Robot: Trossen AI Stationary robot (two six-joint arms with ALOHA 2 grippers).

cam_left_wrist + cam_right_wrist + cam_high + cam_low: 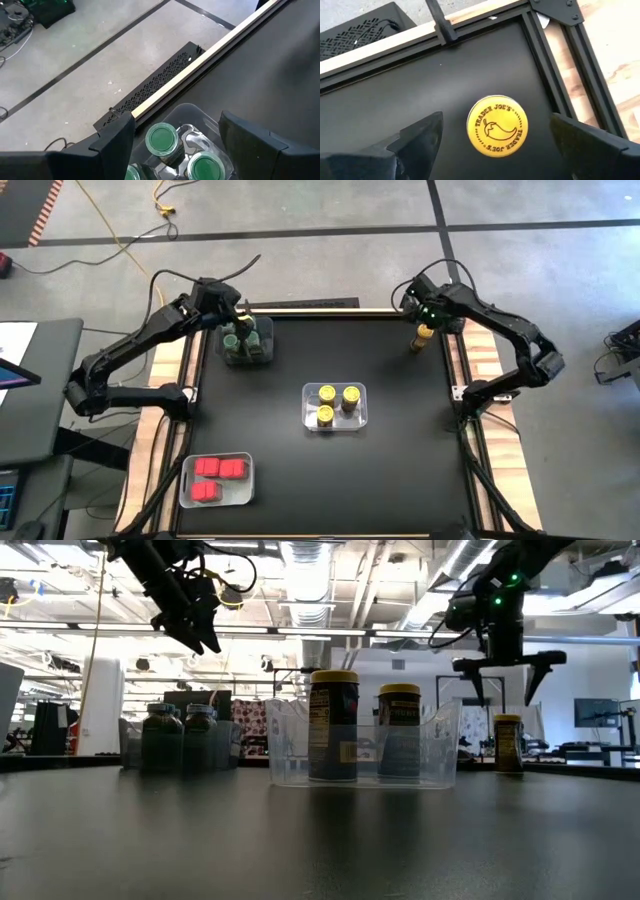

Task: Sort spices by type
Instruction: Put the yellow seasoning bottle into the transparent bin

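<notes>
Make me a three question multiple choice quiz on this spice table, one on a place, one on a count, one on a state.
1. Where does the lone yellow-lidded jar stand?
A. in the bin of red-topped jars
B. by the table's far right edge
C. among the green-lidded jars

2. How many yellow-lidded jars are in the centre bin?
A. three
B. five
C. one

3. How is the right gripper?
A. shut on a red-topped jar
B. open above the lone jar
C. resting in a bin

Answers: 1 B, the high view shows it alone there. 2 A, three yellow lids show. 3 B, its fingers straddle the lid without touching.
</notes>
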